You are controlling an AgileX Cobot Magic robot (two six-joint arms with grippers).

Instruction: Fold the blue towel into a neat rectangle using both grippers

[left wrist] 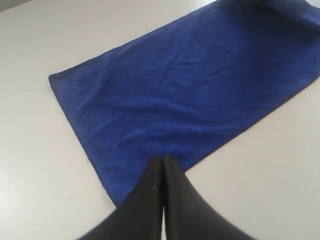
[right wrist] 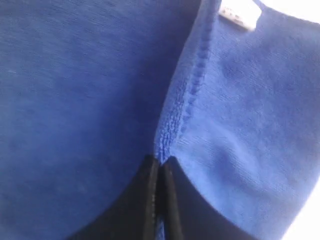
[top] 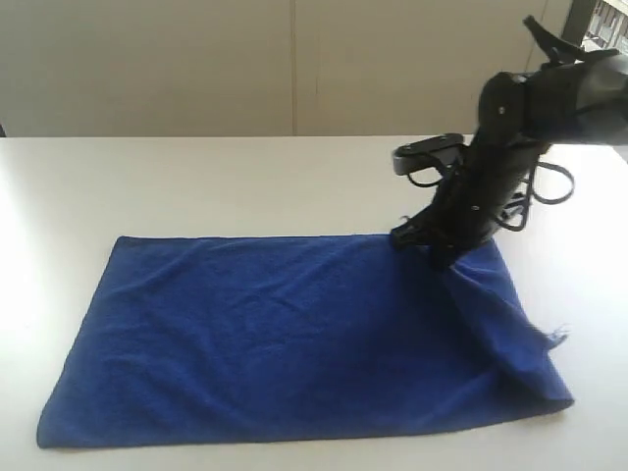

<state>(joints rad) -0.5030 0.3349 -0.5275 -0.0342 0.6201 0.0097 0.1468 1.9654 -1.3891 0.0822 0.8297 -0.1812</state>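
Note:
The blue towel (top: 294, 334) lies spread on the white table (top: 196, 186), its long side running left to right. My right gripper (top: 437, 257) is shut on the towel's far right corner and holds it a little above the table, so the right end slopes down to the near right corner. In the right wrist view the fingers (right wrist: 150, 172) pinch the stitched hem of the towel (right wrist: 75, 100), and the white label (right wrist: 240, 12) shows beyond them. In the left wrist view my left gripper (left wrist: 163, 161) is shut, with nothing between its fingers, high over the table, off to the side of the towel (left wrist: 190, 85). The left arm is out of the exterior view.
Bare white table surrounds the towel on all sides. A pale wall (top: 294, 59) stands behind the table's far edge. The right arm's black joints and cables (top: 549, 186) hang over the table's right rear. The white label sticks out at the towel's right edge (top: 559, 339).

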